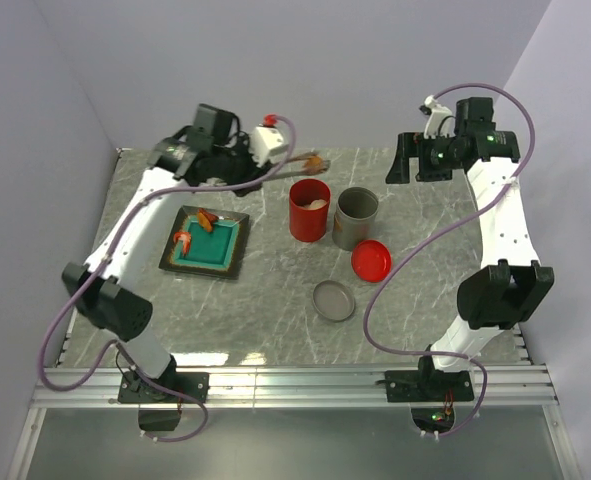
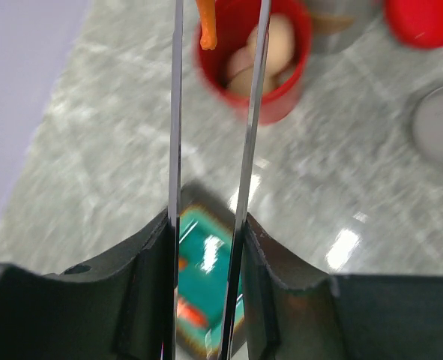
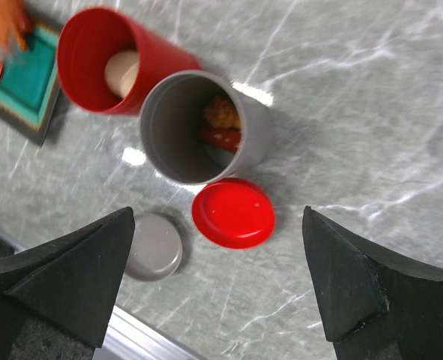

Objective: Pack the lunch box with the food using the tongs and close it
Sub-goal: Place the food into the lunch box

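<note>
On the table [image 1: 275, 320], I see the right gripper [image 3: 217, 251] hanging with its fingers spread wide. The left gripper [image 2: 206, 251] pinches the tongs [image 2: 177, 127]. The lunch box [image 1: 308, 212] stands open between the tray [image 1: 239, 247] and a grey canister [image 1: 356, 218], with eggs [image 2: 270, 45] inside. The tong tips grip an orange bit [image 2: 207, 26] near its rim.

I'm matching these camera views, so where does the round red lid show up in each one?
Top external: red lid right of centre, beside the grey canister.
Left wrist: lid in top right corner, cropped.
Right wrist: lid at centre, below the canister.
Shared landmark: the red lunch box.
</note>
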`<action>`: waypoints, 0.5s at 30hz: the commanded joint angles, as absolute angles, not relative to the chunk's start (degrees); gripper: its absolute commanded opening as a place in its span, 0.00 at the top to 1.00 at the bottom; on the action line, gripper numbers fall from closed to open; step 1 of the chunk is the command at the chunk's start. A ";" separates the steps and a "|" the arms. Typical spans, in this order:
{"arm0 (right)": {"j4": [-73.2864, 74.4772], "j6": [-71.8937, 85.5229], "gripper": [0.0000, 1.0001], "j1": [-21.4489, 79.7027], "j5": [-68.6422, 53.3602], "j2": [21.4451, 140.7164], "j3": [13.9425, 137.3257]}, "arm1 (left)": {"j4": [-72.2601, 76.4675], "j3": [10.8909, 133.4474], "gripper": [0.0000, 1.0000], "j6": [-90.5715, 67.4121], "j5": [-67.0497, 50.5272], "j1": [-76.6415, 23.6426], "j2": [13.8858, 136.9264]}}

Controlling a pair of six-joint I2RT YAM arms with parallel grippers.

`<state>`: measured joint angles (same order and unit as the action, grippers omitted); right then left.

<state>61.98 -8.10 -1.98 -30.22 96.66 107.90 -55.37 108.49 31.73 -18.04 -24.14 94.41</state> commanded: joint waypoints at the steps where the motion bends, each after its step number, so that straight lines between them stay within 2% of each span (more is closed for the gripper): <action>1: 59.59 -6.24 0.00 -4.91 -28.65 94.83 111.53 | -47.75 111.00 0.69 26.37 -20.21 -27.86 97.02; 15: 60.03 -6.77 0.00 -7.38 -29.71 94.04 109.86 | -43.33 113.56 0.68 21.18 -25.58 -35.94 105.64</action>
